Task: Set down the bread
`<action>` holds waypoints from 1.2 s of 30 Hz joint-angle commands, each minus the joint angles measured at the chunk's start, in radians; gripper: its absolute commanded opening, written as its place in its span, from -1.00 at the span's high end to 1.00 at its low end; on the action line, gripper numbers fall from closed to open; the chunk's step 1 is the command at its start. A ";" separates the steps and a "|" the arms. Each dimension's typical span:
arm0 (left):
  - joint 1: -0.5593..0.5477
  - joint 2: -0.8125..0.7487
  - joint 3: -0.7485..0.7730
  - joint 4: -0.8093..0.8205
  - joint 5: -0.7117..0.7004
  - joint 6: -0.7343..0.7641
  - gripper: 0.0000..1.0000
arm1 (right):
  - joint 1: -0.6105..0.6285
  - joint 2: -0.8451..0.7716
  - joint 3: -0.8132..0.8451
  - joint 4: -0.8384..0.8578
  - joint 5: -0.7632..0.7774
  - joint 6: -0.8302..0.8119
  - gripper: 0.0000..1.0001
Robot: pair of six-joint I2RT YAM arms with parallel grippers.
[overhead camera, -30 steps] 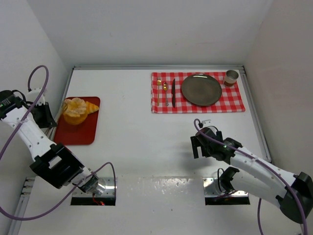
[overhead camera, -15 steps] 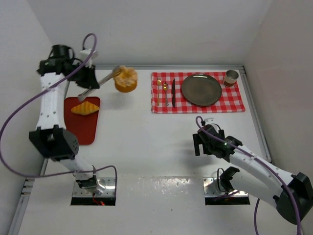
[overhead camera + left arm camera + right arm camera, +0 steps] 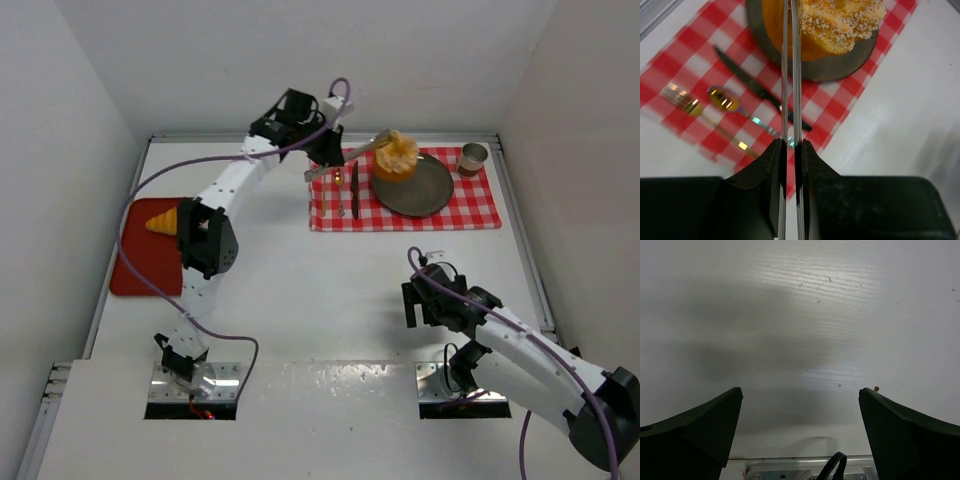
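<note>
A round seeded bread roll (image 3: 396, 155) is gripped in metal tongs (image 3: 350, 160) at the left part of the dark plate (image 3: 432, 192). I cannot tell whether it rests on the plate or hangs just above it. My left gripper (image 3: 324, 155) is shut on the tongs' handles. In the left wrist view the tongs (image 3: 790, 75) run from my gripper (image 3: 790, 145) up to the roll (image 3: 835, 25) over the plate (image 3: 840, 70). My right gripper (image 3: 420, 300) is open and empty above bare table, also shown in its wrist view (image 3: 800, 390).
The plate sits on a red checked placemat (image 3: 480, 208) with a knife (image 3: 354, 190), a gold fork and spoon (image 3: 338, 190) and a cup (image 3: 473, 158). A croissant (image 3: 162, 221) lies on a red tray (image 3: 140, 272) at the left.
My left arm has swung right, carrying the roll in the tongs from the red tray across to the plate. The croissant stays on the tray. The right arm has barely moved.
</note>
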 commanded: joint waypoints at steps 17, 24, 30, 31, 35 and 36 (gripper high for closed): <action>-0.140 0.192 0.032 0.404 -0.164 -0.118 0.41 | -0.006 0.024 0.041 -0.088 0.024 0.002 -0.98; -0.140 0.163 0.032 0.404 -0.144 -0.118 0.04 | -0.008 0.033 0.043 -0.084 0.003 -0.001 -0.98; -0.140 0.131 0.052 0.404 -0.135 -0.118 -0.02 | -0.006 0.009 0.033 -0.095 0.003 0.006 -0.98; -0.140 0.131 0.064 0.404 -0.135 -0.127 -0.02 | -0.006 -0.006 0.033 -0.101 0.001 0.011 -0.98; -0.129 0.095 0.086 0.404 -0.135 -0.127 -0.02 | -0.005 -0.027 0.030 -0.109 0.003 0.015 -0.98; -0.120 0.095 0.086 0.395 -0.135 -0.127 -0.02 | -0.009 -0.030 0.030 -0.109 0.004 0.019 -0.98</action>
